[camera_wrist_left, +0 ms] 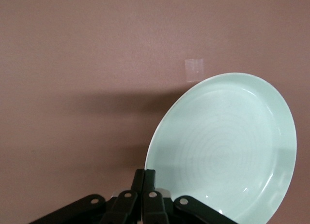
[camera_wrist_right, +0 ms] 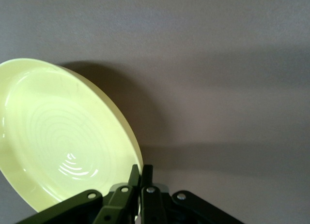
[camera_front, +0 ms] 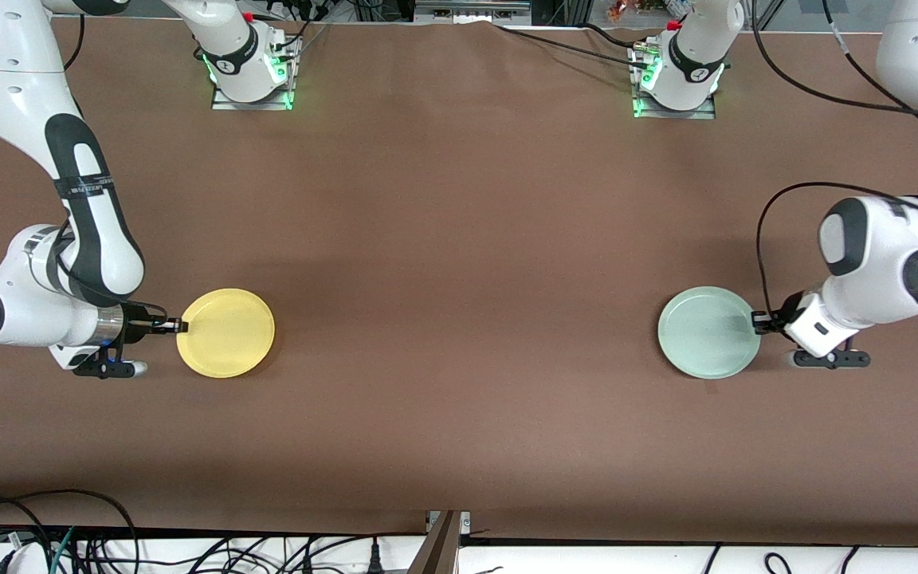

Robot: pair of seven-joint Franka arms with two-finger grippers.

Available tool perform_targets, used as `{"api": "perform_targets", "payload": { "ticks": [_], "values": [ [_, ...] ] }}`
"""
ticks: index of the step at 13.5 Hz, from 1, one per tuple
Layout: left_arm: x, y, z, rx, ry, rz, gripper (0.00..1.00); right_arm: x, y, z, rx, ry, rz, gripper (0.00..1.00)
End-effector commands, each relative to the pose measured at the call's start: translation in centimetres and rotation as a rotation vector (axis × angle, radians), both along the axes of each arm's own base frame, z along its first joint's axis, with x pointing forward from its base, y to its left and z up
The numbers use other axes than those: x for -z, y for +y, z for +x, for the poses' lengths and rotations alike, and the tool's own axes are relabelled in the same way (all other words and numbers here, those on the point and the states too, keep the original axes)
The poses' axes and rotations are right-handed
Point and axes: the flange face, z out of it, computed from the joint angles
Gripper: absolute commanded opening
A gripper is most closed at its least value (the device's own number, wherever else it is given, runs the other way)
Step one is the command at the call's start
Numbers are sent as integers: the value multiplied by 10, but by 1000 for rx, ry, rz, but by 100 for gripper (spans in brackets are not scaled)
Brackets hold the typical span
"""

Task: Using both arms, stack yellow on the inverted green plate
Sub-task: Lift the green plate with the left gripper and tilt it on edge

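The yellow plate (camera_front: 228, 333) lies open side up toward the right arm's end of the table. My right gripper (camera_front: 180, 325) comes down nearly straight from above and is shut on that plate's rim. In the right wrist view its fingers (camera_wrist_right: 141, 167) pinch the edge of the yellow plate (camera_wrist_right: 58, 137). The green plate (camera_front: 706, 331) lies open side up toward the left arm's end. My left gripper (camera_front: 757, 321) is shut on its rim in the same way. The left wrist view shows this gripper (camera_wrist_left: 145, 171) closed at the green plate's (camera_wrist_left: 227, 146) edge.
The brown table (camera_front: 459, 239) stretches wide between the two plates. Both arm bases (camera_front: 252, 72) (camera_front: 678, 80) stand along the edge farthest from the front camera. Cables (camera_front: 92, 542) hang below the nearest edge. A small pale patch (camera_wrist_left: 194, 70) marks the cloth near the green plate.
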Motion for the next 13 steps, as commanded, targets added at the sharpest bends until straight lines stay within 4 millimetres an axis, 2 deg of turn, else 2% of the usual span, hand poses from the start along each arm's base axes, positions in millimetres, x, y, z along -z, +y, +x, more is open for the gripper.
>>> {"api": "perform_targets", "payload": {
  "ticks": [1,4,6,8,10,13],
  "values": [
    [-43,-9,12,36,50,35,0,-14,5,2,-24,17,23,1],
    [-86,-36,21,75,78,61,0,-27,6,9,-30,9,24,1],
    [-91,-75,22,199,88,252,0,-31,6,12,-31,3,24,1],
    [-94,-94,21,193,81,359,0,-38,11,15,-40,2,27,1],
    [-98,-130,16,222,99,405,0,-45,12,18,-40,5,33,1],
    [-91,-169,10,259,68,665,0,-54,12,18,-48,-2,32,1]
  ]
}}
